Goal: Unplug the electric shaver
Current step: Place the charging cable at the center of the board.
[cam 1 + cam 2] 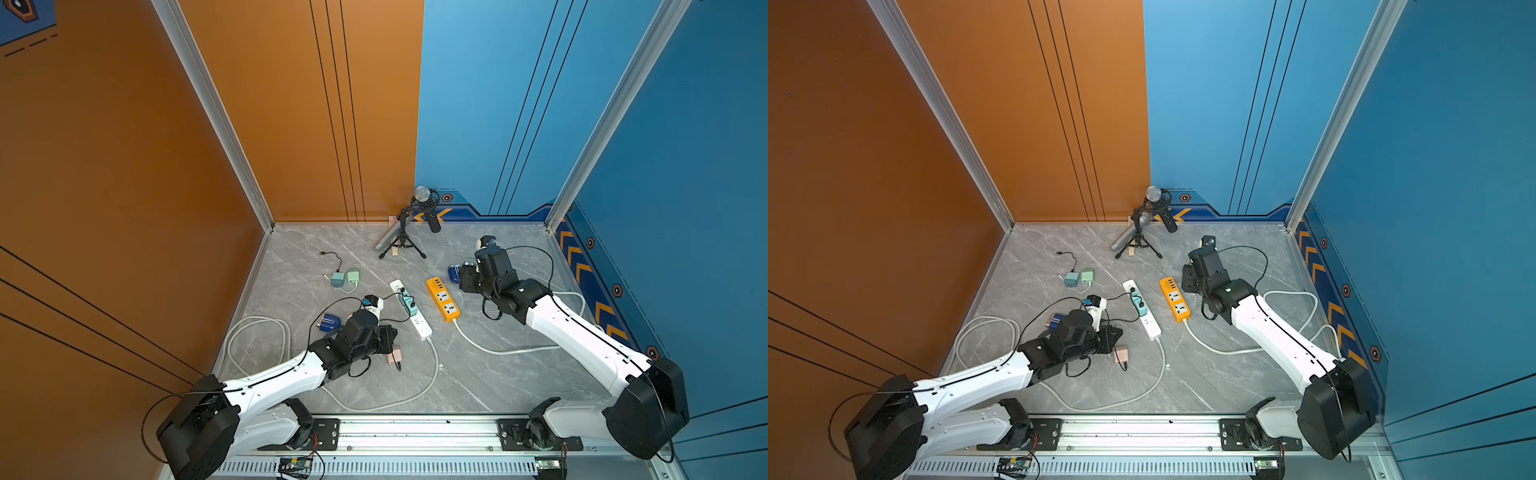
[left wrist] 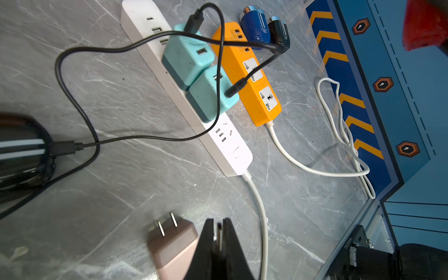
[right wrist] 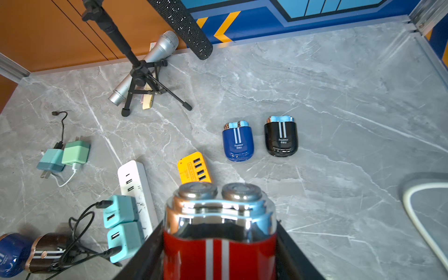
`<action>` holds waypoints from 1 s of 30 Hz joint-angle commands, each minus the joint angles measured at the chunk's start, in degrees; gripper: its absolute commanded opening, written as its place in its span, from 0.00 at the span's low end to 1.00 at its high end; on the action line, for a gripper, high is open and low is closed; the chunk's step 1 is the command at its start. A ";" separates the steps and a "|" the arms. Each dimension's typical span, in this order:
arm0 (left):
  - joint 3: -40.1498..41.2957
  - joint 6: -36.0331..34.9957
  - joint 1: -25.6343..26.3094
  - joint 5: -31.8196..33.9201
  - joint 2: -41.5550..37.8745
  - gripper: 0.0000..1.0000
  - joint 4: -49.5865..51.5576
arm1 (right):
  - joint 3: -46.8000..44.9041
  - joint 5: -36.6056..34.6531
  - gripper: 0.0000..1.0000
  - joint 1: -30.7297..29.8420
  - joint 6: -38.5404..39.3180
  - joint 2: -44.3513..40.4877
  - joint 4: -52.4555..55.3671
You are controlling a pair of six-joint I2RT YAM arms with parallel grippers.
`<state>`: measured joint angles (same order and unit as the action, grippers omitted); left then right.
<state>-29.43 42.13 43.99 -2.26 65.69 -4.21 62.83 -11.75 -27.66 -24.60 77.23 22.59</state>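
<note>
My right gripper (image 3: pixel 218 225) is shut on a red electric shaver (image 3: pixel 219 242) with two white stripes and two round chrome heads, held above the table near the far right (image 1: pixel 463 276). No cable shows on it. My left gripper (image 2: pixel 219 221) is shut on a small metal-tipped plug (image 2: pixel 219 236), low over the table beside a pink charger (image 2: pixel 174 244) lying prongs up. A black shaver (image 2: pixel 21 150) lies near the left arm with a black cable (image 2: pixel 72 101) plugged into it. That cable runs to teal chargers (image 2: pixel 189 58) on the white power strip (image 1: pixel 411 309).
Blue (image 3: pixel 238 143) and black (image 3: pixel 281 137) shavers stand unplugged behind the orange power strip (image 1: pixel 443 299). Another blue shaver (image 1: pixel 328 322) lies by the left arm. Two loose green chargers (image 1: pixel 345 277) and a microphone tripod (image 1: pixel 401 241) stand farther back. White cords loop over the table.
</note>
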 commanded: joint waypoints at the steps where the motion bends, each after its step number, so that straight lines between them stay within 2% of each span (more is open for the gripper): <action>1: -2.41 -4.78 -0.67 -1.57 1.29 0.00 6.24 | 3.19 3.18 0.33 2.87 4.57 1.62 5.04; 3: -3.29 -5.45 -0.66 -2.30 2.59 0.00 7.04 | 4.35 4.83 0.33 5.10 4.65 2.87 6.05; 7: -4.92 -6.59 -0.36 -3.37 4.79 0.07 8.32 | 5.07 5.68 0.33 7.23 5.32 3.97 6.13; 13: -5.89 -7.50 0.11 -4.05 4.36 0.22 10.44 | 5.15 6.21 0.33 9.08 5.87 5.74 6.50; 17: -7.28 -8.81 0.30 -3.65 3.81 0.41 13.49 | 5.64 6.31 0.33 9.89 6.54 7.24 6.93; 20: -8.07 -9.85 0.23 -2.17 2.36 0.53 16.29 | 6.57 5.41 0.33 10.30 8.02 8.98 7.85; 25: -10.55 -12.25 -0.43 -0.04 -0.01 0.66 20.66 | 8.28 3.71 0.33 11.45 10.15 13.12 9.11; 30: -13.44 -13.74 -0.90 1.87 -1.07 0.73 23.33 | 9.75 2.43 0.34 14.31 11.93 18.53 9.90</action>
<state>-40.86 30.37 43.79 -2.90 65.76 15.46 70.81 -6.85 -15.09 -14.85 93.80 30.68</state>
